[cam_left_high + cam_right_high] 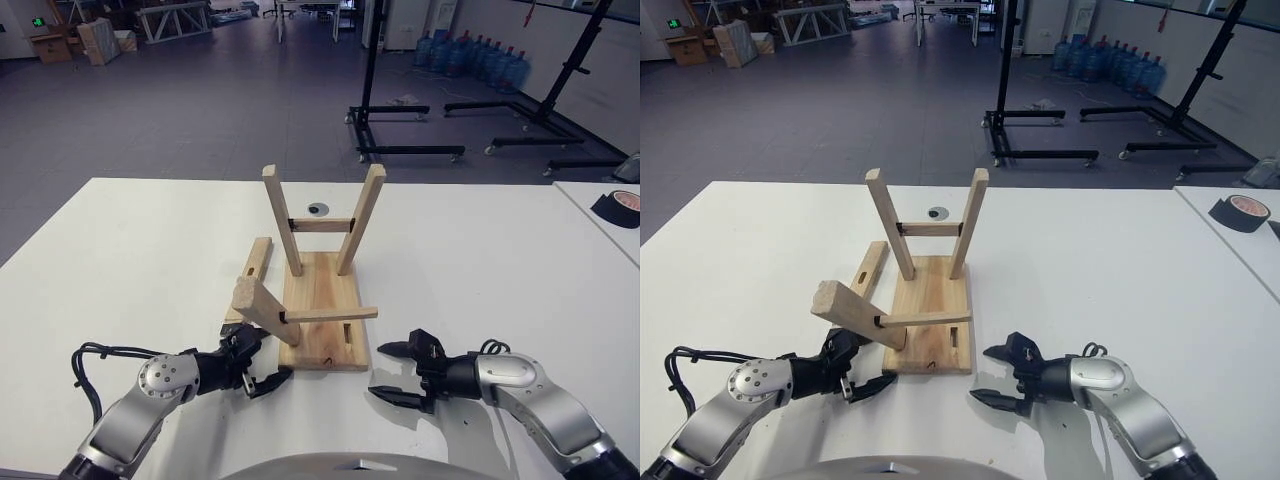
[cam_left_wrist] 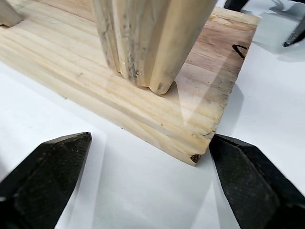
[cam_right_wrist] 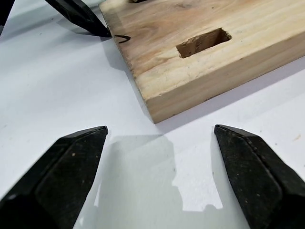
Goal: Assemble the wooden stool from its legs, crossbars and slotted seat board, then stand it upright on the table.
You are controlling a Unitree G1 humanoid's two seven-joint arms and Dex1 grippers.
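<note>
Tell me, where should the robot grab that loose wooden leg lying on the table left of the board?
Probably mid-length on the loose leg, from above with the left gripper, fingers across its narrow width. It lies flat beside the seat board, and the tilted leg covers its near end.

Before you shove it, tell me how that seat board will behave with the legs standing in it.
The seat board looks stiff and lies flat on the smooth table, so it would probably slide rather than tip. The far legs, tied by a crossbar, seem seated; the near leg leans and may well topple if jolted.
</note>
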